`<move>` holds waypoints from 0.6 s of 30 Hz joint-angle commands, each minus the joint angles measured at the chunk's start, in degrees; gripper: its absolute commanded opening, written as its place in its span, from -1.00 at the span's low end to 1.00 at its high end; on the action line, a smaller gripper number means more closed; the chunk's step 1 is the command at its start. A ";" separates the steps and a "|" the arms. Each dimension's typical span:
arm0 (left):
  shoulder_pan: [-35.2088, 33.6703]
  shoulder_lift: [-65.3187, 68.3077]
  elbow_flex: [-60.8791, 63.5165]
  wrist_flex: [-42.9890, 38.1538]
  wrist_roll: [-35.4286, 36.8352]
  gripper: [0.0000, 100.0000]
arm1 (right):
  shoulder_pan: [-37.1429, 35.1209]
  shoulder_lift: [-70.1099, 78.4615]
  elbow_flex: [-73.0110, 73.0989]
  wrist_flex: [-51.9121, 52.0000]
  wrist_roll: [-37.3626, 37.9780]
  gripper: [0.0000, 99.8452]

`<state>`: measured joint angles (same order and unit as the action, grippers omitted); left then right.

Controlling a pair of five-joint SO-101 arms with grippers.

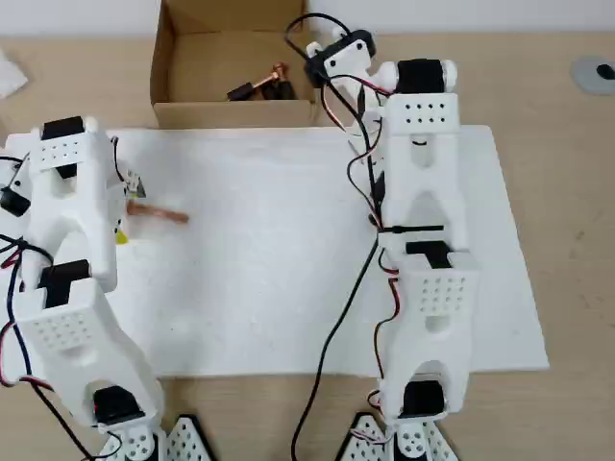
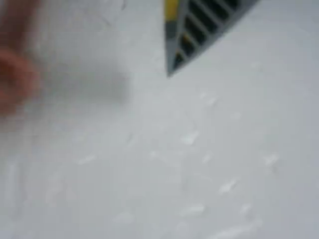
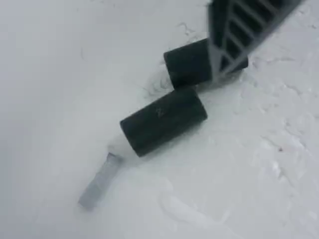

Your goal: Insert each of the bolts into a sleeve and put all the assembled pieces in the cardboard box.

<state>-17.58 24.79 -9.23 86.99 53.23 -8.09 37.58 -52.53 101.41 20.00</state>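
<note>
Your copper bolt (image 1: 161,214) lies on the white foam mat (image 1: 288,288), just beside the left gripper (image 1: 128,200). A black sleeve (image 3: 163,121) touches a second sleeve (image 3: 192,63) beneath the right gripper (image 3: 225,50). You cannot tell either gripper's grip. Assembled pieces (image 1: 264,84) sit in the cardboard box (image 1: 173,72).

Built from white plastic shells (image 1: 428,192) with dotted vent holes, black servos (image 1: 423,77), and trailing black, red and white cables (image 1: 336,327).

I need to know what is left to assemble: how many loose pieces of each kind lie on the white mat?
Black sleeves: 2
Copper bolt: 1
Grey pin: 1
Total: 4
</note>
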 commanded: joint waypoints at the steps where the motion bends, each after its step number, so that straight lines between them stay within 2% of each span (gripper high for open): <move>1: 0.44 -0.84 -1.93 0.70 0.97 -0.40 | -0.13 -4.26 0.04 -0.53 0.44 -0.20; 5: 0.35 -2.51 -4.75 2.90 1.76 -0.40 | -0.13 -4.26 0.04 -0.53 0.53 -0.20; 7: 0.53 -4.09 -5.54 1.14 4.22 -0.40 | -0.22 -4.26 0.04 -0.53 1.05 -0.20; 11: 1.23 -6.20 -5.45 -3.52 4.66 -0.39 | -0.13 -4.26 0.04 -0.53 1.32 -0.20; 18: 5.71 -4.53 -5.45 -3.78 4.57 -0.15 | -0.13 -4.18 0.04 -0.53 1.41 -0.20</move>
<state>-13.98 22.07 -11.78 83.65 57.45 -8.09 37.58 -52.53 101.41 20.70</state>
